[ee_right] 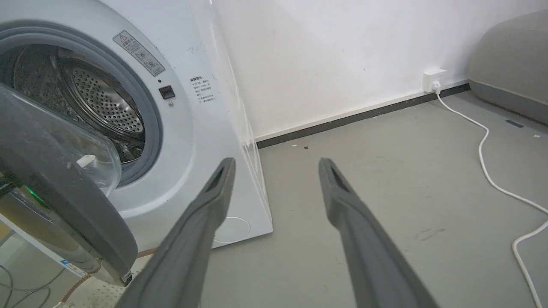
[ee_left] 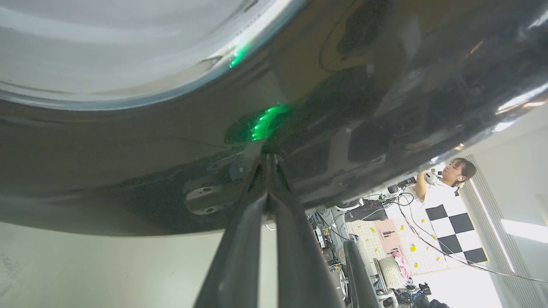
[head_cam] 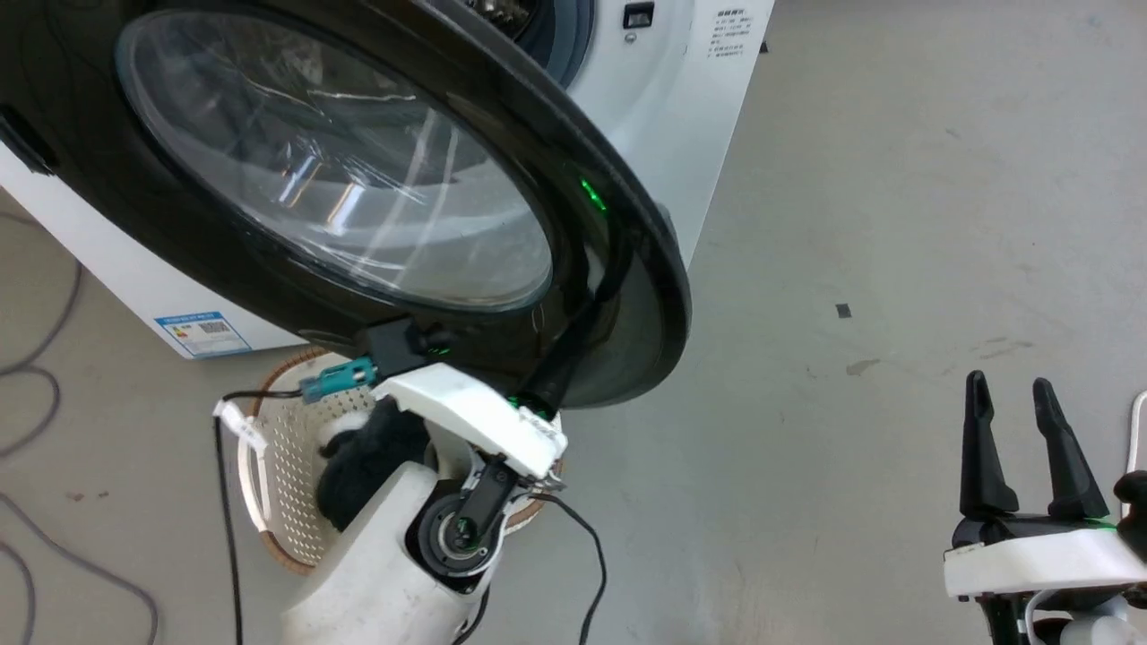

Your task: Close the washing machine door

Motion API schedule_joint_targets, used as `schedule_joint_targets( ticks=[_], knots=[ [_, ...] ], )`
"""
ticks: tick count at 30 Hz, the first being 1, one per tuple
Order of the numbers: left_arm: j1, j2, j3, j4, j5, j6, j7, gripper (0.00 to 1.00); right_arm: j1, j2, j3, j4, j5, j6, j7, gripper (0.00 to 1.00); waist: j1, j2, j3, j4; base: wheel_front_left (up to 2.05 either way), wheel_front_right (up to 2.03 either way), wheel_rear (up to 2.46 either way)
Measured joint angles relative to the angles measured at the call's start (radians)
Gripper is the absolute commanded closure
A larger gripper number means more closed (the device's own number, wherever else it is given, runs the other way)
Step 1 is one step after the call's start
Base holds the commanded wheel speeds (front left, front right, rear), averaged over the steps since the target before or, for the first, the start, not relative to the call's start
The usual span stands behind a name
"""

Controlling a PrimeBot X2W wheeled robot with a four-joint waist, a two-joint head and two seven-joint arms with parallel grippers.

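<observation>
Shows the washing machine door [head_cam: 332,188] swung open, clear of the round port of the washing machine [ee_right: 201,128]. Sets the left gripper [ee_left: 268,160], fingers closed together on nothing, tips against the door's glossy black rim (green light reflected there). Holds the right gripper [head_cam: 1010,385], fingers spread apart, above the floor [head_cam: 896,224], well apart from the door.

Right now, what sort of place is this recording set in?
Probably a robotics lab or test room, not a home: a white front-loading washing machine stands on a bare grey floor, and the left wrist view shows a black-and-white checkerboard panel with a person beside it.
</observation>
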Motion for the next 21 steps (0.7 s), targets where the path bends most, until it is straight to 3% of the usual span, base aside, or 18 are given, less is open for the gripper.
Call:
schedule_joint_targets(
  ticks=[4, 5, 6, 7, 8, 9, 13, 21],
  knots=[
    [0.000, 0.038, -0.020, 0.007, -0.011, 0.000, -0.054, 1.00, 0.013, 0.000, 0.018, -0.018, -0.018, 0.000, 0.000, 0.00, 0.0000, 0.0000, -0.022, 0.005, 0.00, 0.00, 0.00],
    [0.000, 0.054, -0.026, 0.006, -0.005, 0.000, -0.075, 0.93, 0.018, 0.000, 0.021, -0.024, -0.025, 0.000, 0.000, 0.00, 0.0000, 0.0000, -0.029, 0.007, 0.00, 0.00, 0.00],
    [0.000, 0.068, -0.033, 0.006, 0.008, 0.000, -0.100, 0.64, 0.021, 0.000, 0.022, -0.028, -0.026, 0.000, 0.000, 0.00, 0.0000, 0.0000, -0.035, 0.010, 0.00, 0.00, 0.00],
    [0.000, 0.085, -0.042, 0.006, 0.027, 0.000, -0.127, 0.18, 0.022, 0.000, 0.021, -0.033, -0.027, 0.000, 0.000, 0.00, 0.0000, 0.0000, -0.042, 0.013, 0.00, 0.00, 0.00],
    [0.001, 0.101, -0.049, 0.006, 0.045, 0.000, -0.148, 0.05, 0.024, 0.000, 0.021, -0.037, -0.027, 0.000, 0.000, 0.00, 0.0000, 0.0000, -0.049, 0.017, 0.00, 0.00, 0.00],
    [0.001, 0.117, -0.053, 0.007, 0.067, 0.000, -0.169, 0.00, 0.027, 0.000, 0.020, -0.042, -0.028, 0.000, 0.000, 0.00, 0.0000, 0.0000, -0.055, 0.022, 0.00, 0.00, 0.00],
    [0.003, 0.163, -0.015, 0.040, 0.225, 0.004, -0.212, 0.00, 0.038, 0.000, 0.014, -0.062, -0.040, 0.000, 0.000, 0.00, 0.0000, 0.0000, -0.080, 0.045, 0.00, 0.00, 0.00],
    [0.133, 0.146, 0.349, -0.179, 0.747, 0.148, -0.215, 0.00, 0.041, 0.000, 0.016, -0.127, -0.097, 0.000, 0.000, 0.00, 0.0000, 0.0000, -0.122, 0.094, 0.00, 0.00, 0.00]
  ],
)
